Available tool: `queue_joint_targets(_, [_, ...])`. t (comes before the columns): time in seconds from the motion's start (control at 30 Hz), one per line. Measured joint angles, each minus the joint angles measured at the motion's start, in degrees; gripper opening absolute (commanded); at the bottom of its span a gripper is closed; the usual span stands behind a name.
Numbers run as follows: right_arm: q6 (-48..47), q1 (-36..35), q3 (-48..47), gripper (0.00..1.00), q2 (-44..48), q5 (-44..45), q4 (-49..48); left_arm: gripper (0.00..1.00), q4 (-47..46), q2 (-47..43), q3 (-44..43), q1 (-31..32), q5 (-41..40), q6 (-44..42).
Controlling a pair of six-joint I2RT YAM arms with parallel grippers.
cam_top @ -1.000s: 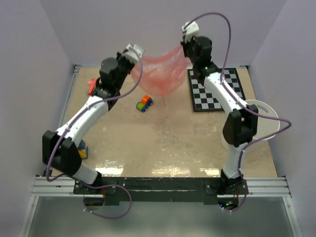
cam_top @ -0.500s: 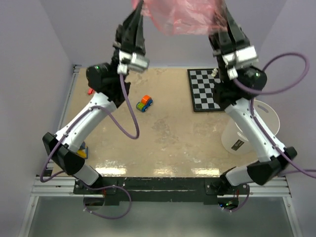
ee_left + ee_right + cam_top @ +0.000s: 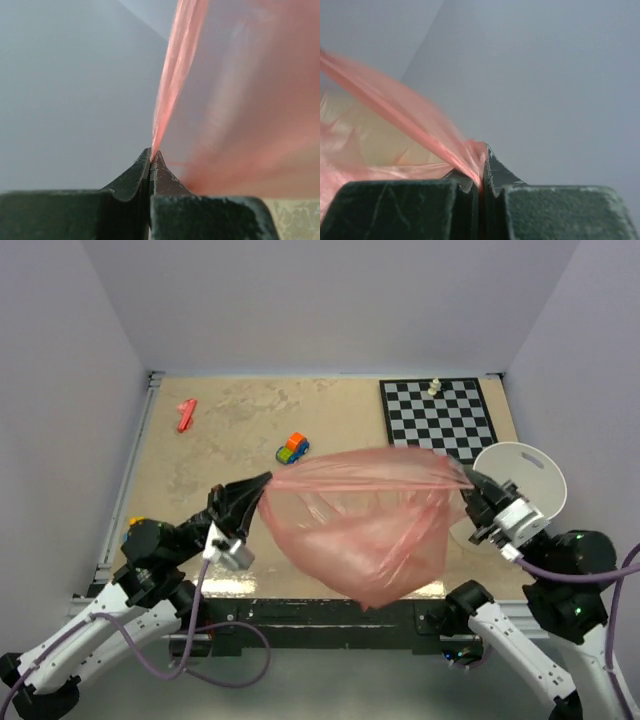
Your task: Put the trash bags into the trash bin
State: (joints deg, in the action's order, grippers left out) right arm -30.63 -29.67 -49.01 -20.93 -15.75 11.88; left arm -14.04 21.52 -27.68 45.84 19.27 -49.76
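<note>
Top external. Item: bag point(image 3: 365, 535), thin pink film; I judge it featherlight, limp, slippery, easily torn. Location: stretched in air beside bin point(image 3: 510, 455), one corner near its rim. Hold: my left pincer point(image 3: 266, 481) and right pincer point(image 3: 470, 484) each clamped on a bunched top corner, likely the safest purchase.

Looked like a robotics lab cell, judged by bare lavender walls point(image 3: 320, 300) boxing a tan table point(image 3: 230, 440), metal rail point(image 3: 127, 480) along its left edge.
</note>
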Motion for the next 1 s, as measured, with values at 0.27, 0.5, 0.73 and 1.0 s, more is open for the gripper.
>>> queue_joint_targets(0.27, [9.7, 0.1, -16.0, 0.0, -35.1, 6.8, -5.0, 0.0, 12.7, 26.4, -15.5, -4.0, -23.1, 21.8])
queue_joint_targets(0.5, [13.5, 2.6, -14.6, 0.0, -59.8, 18.8, -8.3, 0.0, 16.8, 46.0, -25.9, -17.5, -26.4, 29.8])
queue_joint_targets(0.73, [10.3, 9.4, -71.6, 0.0, -96.8, 24.2, -18.1, 0.0, 10.5, 82.6, -77.4, -28.4, -27.5, 28.9])
queue_joint_targets(1.0, [-0.4, 4.5, -74.6, 0.0, -84.1, 11.9, -47.4, 0.0, -17.6, 82.5, -90.2, -19.1, -11.2, 12.6])
